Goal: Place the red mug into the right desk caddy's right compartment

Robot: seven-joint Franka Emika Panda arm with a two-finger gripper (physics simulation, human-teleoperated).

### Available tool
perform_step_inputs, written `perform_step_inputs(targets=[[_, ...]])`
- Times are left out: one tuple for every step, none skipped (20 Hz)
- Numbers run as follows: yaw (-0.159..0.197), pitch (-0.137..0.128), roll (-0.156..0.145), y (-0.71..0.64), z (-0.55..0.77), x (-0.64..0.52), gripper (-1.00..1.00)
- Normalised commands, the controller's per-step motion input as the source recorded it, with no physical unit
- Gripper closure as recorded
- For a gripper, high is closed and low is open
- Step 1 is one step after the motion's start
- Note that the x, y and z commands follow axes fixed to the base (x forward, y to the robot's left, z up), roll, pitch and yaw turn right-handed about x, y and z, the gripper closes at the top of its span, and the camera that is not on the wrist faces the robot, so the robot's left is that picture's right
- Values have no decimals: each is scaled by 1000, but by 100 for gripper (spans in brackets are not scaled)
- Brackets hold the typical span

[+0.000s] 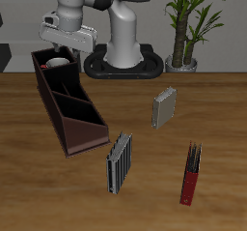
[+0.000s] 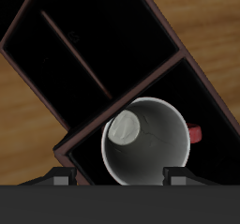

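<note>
At the left of the exterior view the hand hangs over the far end of the right desk caddy, a long dark box lying slantwise on the desk. The red mug sits low inside the right compartment, the short tall-walled end section; only its pale rim and inside show above the wall. The wrist view looks straight down into the mug: the grey-white inside is round and open, the red handle pokes out toward the compartment wall, and the caddy's dividers run off beyond it. The mug looks upright and within the walls, which suits the task, since that section is just wide enough to hold it. Whether the hand is gripping the rim or has let go, I cannot tell; the fingertips edge into the wrist view on either side of the mug, but contact is not clear.

Further across the desk stand a small grey block, a larger ribbed one nearer the front, and a slim red book, all well apart from the caddy.
</note>
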Motion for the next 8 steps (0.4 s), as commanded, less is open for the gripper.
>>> perform_step_inputs(targets=[[-5, -4, 37, 31, 104, -24, -100], [-14, 4, -42, -144, 240, 118, -100], [19, 8, -14, -29, 140, 100, -100], [-27, 72, 27, -113, 242, 150, -100], [12, 1, 21, -33, 128, 60, -100], [43, -11, -39, -153, 258, 132, -100], [85, -19, -58, -200, 315, 193, -100], [0, 0, 0, 30, -68, -197, -100]])
